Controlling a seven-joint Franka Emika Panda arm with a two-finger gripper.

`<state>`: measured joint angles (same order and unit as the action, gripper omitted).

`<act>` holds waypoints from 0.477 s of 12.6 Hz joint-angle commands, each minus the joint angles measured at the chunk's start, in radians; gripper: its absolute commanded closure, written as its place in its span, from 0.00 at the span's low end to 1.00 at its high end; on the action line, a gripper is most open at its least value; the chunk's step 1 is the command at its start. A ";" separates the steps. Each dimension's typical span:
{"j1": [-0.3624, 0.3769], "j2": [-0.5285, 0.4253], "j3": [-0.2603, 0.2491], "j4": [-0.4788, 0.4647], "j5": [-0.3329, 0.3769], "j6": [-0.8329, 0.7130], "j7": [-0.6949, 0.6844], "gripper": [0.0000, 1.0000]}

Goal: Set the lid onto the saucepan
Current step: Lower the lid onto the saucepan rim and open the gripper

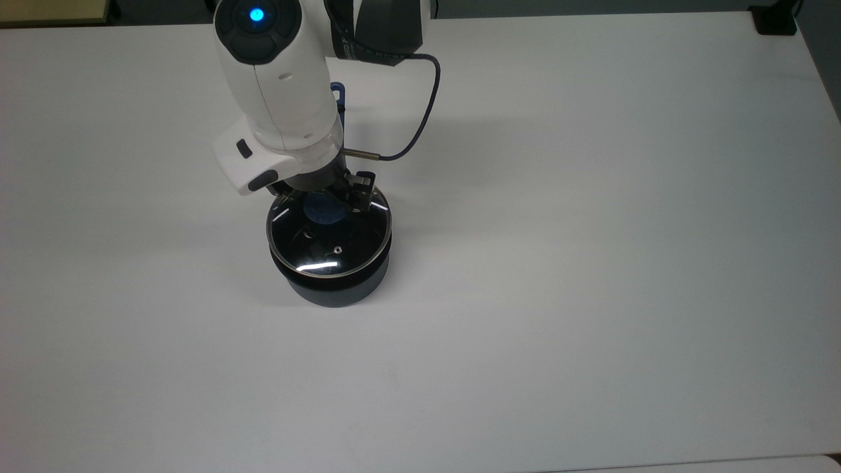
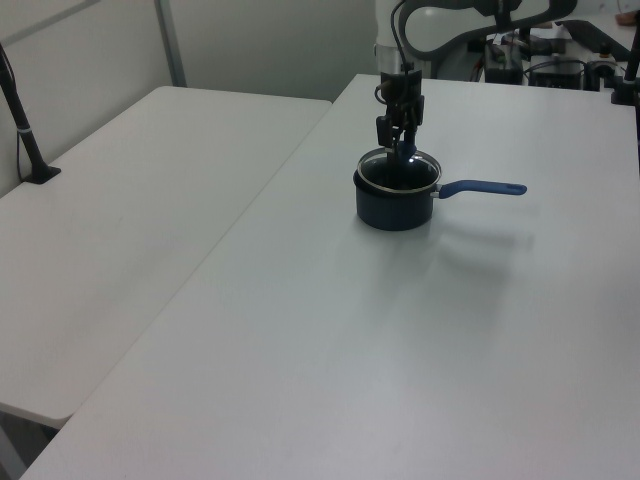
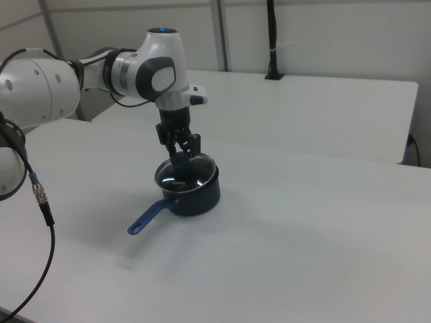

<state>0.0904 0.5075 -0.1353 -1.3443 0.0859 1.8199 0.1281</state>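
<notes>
The dark saucepan (image 1: 336,288) stands on the white table, its blue handle (image 2: 485,187) pointing to the left view's right. The glass lid (image 1: 328,244) is held slightly tilted just over the pan's rim, steam vent hole (image 1: 337,249) facing up. My gripper (image 1: 323,200) comes down from above and is shut on the lid's blue knob (image 1: 320,211). In the right view the gripper (image 3: 180,155) stands upright over the lid (image 3: 186,177), with the saucepan (image 3: 199,196) under it and the handle (image 3: 147,217) reaching toward the right view's lower left.
The white table (image 1: 591,263) stretches wide around the pan. A second table (image 2: 150,180) adjoins it on the left view's left. A dark cable (image 1: 420,112) loops from the wrist. A black post (image 2: 25,130) stands on the second table.
</notes>
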 commanded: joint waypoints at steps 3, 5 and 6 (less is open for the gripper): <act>0.019 0.035 -0.017 0.065 0.023 -0.034 0.024 0.56; 0.019 0.039 -0.015 0.070 0.025 -0.030 0.037 0.56; 0.019 0.048 -0.015 0.073 0.025 -0.030 0.047 0.56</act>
<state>0.0956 0.5345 -0.1353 -1.3143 0.0860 1.8199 0.1440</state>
